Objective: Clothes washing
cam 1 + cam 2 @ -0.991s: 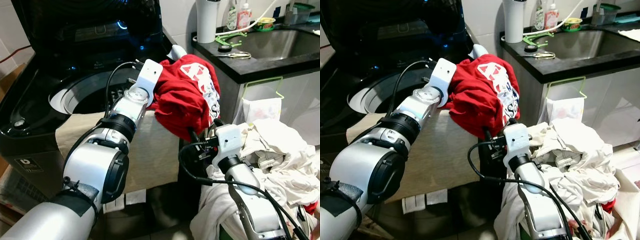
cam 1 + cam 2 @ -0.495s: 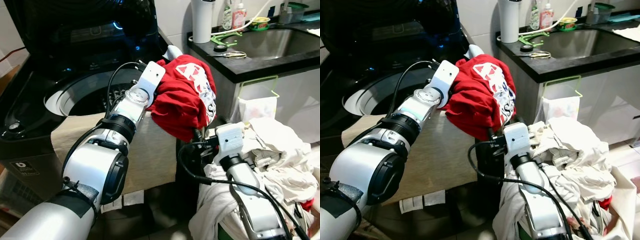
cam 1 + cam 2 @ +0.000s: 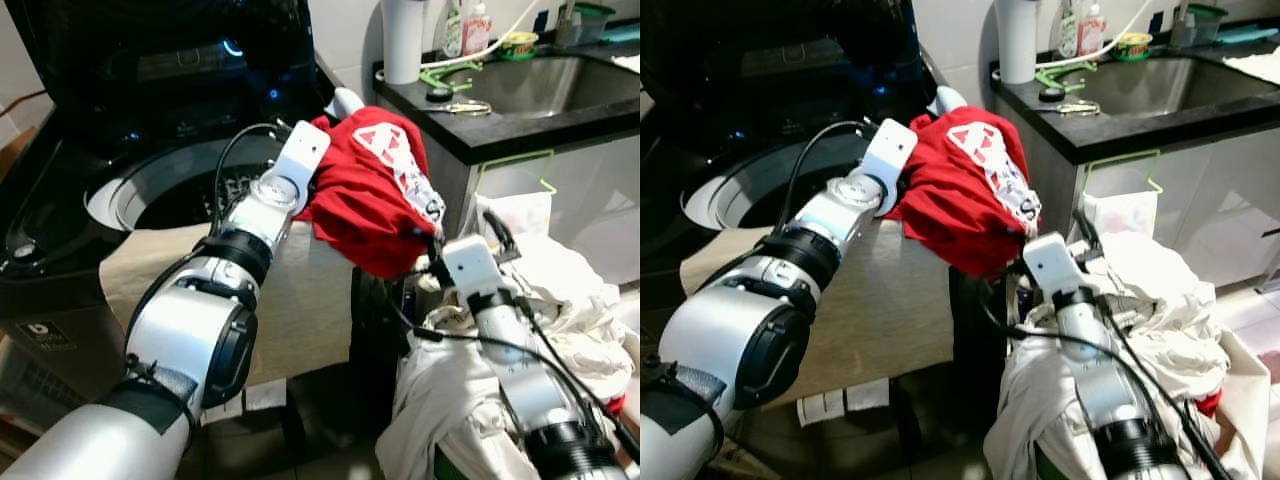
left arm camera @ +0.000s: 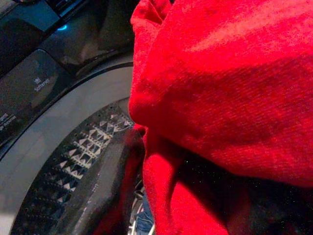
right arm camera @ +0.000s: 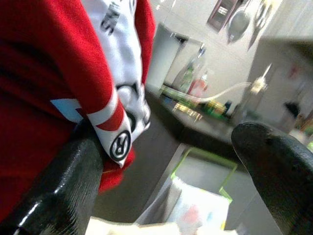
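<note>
Red shirt held at the washer's mouth

The red T-shirt, centre of the frame, hangs bunched from the left gripper, whose fingers are buried in cloth, their spread impossible to tell. The washer drum lies left of it. The right gripper, spread wide, sits just beneath the hem.

Bright, even room light over the head views, crisp and unblurred. The washer interior sits deep in shadow, blue indicator lights glowing. The sink gleams with glare. Right wrist view: background soft, out of focus, near fingers dark.
</note>
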You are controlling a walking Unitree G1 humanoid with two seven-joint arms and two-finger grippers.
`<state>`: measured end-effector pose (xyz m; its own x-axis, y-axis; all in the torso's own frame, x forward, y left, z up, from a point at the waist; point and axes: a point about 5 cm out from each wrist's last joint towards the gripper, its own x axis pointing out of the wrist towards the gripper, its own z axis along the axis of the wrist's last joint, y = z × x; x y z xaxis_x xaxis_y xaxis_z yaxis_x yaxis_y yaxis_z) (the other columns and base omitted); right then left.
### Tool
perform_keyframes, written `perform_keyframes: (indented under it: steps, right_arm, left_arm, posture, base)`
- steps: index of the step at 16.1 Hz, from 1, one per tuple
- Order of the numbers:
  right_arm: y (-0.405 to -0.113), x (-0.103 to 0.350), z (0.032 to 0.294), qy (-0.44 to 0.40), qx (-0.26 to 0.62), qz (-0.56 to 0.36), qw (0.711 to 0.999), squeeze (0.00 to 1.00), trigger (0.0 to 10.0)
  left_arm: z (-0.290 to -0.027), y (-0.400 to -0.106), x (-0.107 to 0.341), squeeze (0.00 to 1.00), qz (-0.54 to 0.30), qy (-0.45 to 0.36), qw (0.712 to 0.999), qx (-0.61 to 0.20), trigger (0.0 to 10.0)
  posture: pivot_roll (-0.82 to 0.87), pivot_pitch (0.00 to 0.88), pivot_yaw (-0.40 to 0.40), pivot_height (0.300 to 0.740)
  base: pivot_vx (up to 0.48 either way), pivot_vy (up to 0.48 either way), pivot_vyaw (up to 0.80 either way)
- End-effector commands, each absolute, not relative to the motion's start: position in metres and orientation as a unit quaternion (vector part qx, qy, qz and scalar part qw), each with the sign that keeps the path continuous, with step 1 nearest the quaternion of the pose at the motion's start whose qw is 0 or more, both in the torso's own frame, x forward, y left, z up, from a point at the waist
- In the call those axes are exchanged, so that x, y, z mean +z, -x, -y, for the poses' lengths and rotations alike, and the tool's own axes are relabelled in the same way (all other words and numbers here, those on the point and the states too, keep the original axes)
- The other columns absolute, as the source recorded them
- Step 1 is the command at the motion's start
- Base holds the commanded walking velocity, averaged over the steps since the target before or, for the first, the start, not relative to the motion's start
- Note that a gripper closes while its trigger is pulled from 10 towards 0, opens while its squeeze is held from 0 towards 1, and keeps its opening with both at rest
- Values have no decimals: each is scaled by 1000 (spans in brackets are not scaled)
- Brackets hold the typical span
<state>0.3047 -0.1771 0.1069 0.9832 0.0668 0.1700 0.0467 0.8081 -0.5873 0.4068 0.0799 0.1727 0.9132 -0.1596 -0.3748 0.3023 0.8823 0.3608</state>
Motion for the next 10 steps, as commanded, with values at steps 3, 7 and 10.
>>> perform_keyframes:
  steps: [3,7,10]
  right_arm:
    - [-321,122,180,335,-16,143,931,0,10000]
    - [-341,137,181,394,-23,188,899,0,10000]
    - [-346,146,180,382,-19,207,901,0,10000]
  left_arm:
    - [-82,-374,97,0,-318,-195,916,-149,10000]
    - [-82,-375,98,0,-316,-183,920,-146,10000]
    - [-79,-376,102,0,-309,-179,922,-148,10000]
  posture:
    - [-78,0,124,740]
    - [-67,0,117,740]
    - [-61,0,107,740]
  base:
    - [0,0,0]
    - [0,0,0]
    - [0,0,0]
